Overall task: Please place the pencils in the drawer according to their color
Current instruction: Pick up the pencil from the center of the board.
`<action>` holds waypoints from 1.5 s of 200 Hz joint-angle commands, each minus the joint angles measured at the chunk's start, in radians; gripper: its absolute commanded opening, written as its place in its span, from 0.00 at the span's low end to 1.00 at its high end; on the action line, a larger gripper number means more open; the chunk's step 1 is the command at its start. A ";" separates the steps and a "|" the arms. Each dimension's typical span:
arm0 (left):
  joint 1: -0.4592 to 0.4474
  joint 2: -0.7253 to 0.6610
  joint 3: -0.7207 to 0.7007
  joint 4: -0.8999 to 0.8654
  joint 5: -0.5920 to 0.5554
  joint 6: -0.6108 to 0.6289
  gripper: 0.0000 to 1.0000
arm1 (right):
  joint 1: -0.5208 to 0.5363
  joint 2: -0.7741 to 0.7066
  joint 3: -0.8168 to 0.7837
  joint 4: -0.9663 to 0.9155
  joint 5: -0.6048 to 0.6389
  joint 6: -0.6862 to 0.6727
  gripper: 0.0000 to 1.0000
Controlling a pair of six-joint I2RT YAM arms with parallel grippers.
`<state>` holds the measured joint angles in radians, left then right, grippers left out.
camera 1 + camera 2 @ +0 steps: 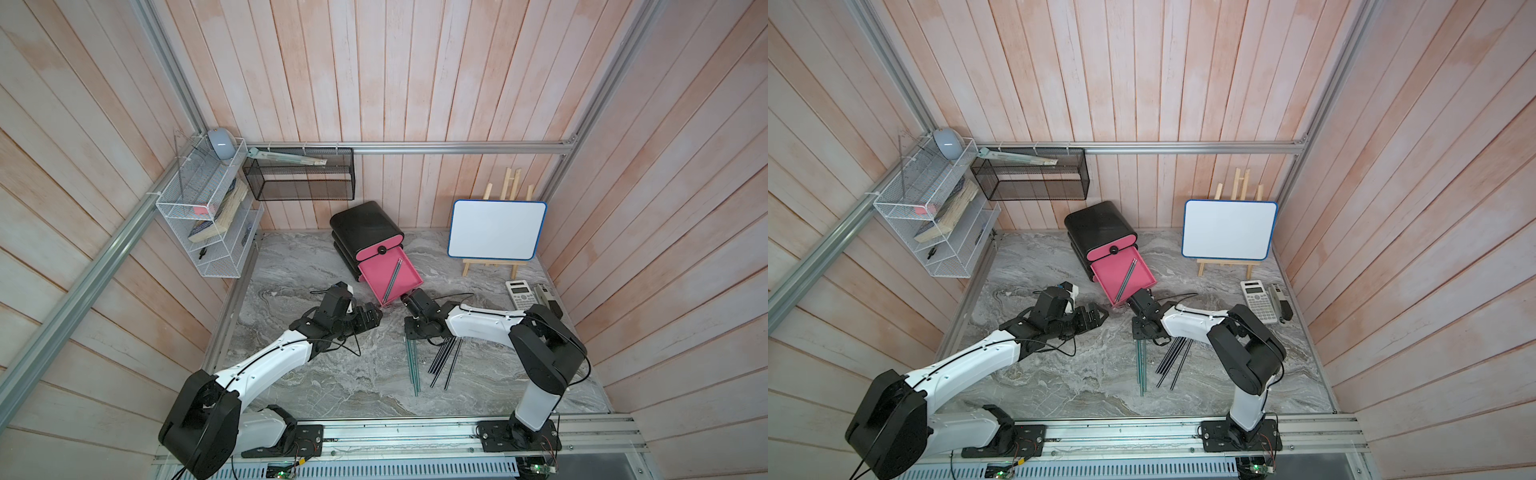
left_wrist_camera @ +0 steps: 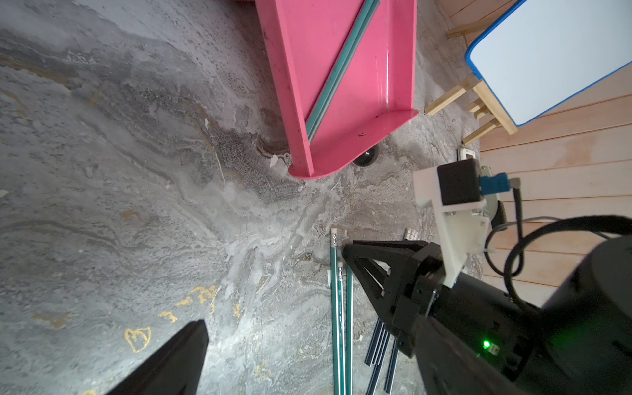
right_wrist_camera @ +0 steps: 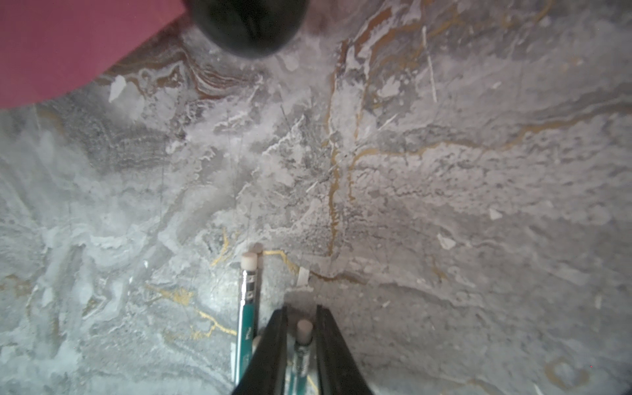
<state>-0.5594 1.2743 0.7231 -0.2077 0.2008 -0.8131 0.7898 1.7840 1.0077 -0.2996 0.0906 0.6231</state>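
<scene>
Right now my right hand (image 3: 301, 309) is down at the eraser ends of the teal pencils (image 1: 414, 365) on the table (image 1: 316, 374). Its fingers (image 3: 273, 349) are a little apart with one teal pencil (image 3: 302, 345) between them (a sliver of gap shows on either side, so no squeeze that I can see). The black pencils (image 1: 446, 361) fan out just beside the teal ones. At the back stands the drawer cabinet (image 1: 365, 228), its top drawer closed. Under that, the pink drawer (image 1: 374, 270) is pulled out, with two pencils (image 1: 394, 282) lying slantwise inside. My left hand (image 1: 1102, 316) hovers near that drawer's front corner, fingers spread, holding nothing.
</scene>
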 commanded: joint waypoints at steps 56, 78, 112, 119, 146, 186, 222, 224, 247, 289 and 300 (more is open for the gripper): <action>-0.005 0.008 -0.021 0.027 -0.012 -0.007 1.00 | 0.009 0.024 -0.036 -0.084 -0.008 0.013 0.19; -0.005 0.012 -0.023 0.031 -0.009 -0.011 1.00 | 0.014 0.013 -0.050 -0.085 -0.009 0.016 0.21; -0.004 0.015 -0.022 0.033 -0.008 -0.014 1.00 | 0.019 0.017 -0.054 -0.091 -0.015 0.014 0.21; -0.005 0.015 -0.021 0.033 -0.009 -0.013 1.00 | 0.021 0.019 -0.053 -0.091 -0.014 0.013 0.19; -0.005 0.013 -0.021 0.032 -0.010 -0.013 0.99 | 0.028 0.030 -0.053 -0.095 -0.016 0.012 0.11; -0.004 0.014 -0.018 0.031 -0.012 -0.015 1.00 | 0.029 0.032 -0.054 -0.090 -0.009 0.027 0.00; -0.005 0.016 -0.017 0.029 -0.009 -0.015 1.00 | 0.026 0.008 -0.043 -0.085 -0.025 0.045 0.00; -0.004 0.017 -0.016 0.029 -0.009 -0.015 0.99 | 0.024 0.004 -0.043 -0.083 -0.026 0.046 0.00; -0.005 0.018 -0.013 0.025 -0.009 -0.014 0.99 | 0.013 -0.047 -0.037 -0.079 -0.033 0.059 0.00; -0.003 0.028 0.005 0.024 -0.008 -0.015 1.00 | -0.025 -0.133 -0.024 -0.086 -0.057 0.070 0.00; -0.003 0.033 0.014 0.022 -0.008 -0.014 1.00 | -0.035 -0.154 -0.024 -0.086 -0.061 0.072 0.00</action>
<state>-0.5594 1.2907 0.7174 -0.1936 0.2008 -0.8242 0.7795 1.6855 0.9855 -0.3523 0.0498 0.6788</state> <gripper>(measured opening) 0.995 0.099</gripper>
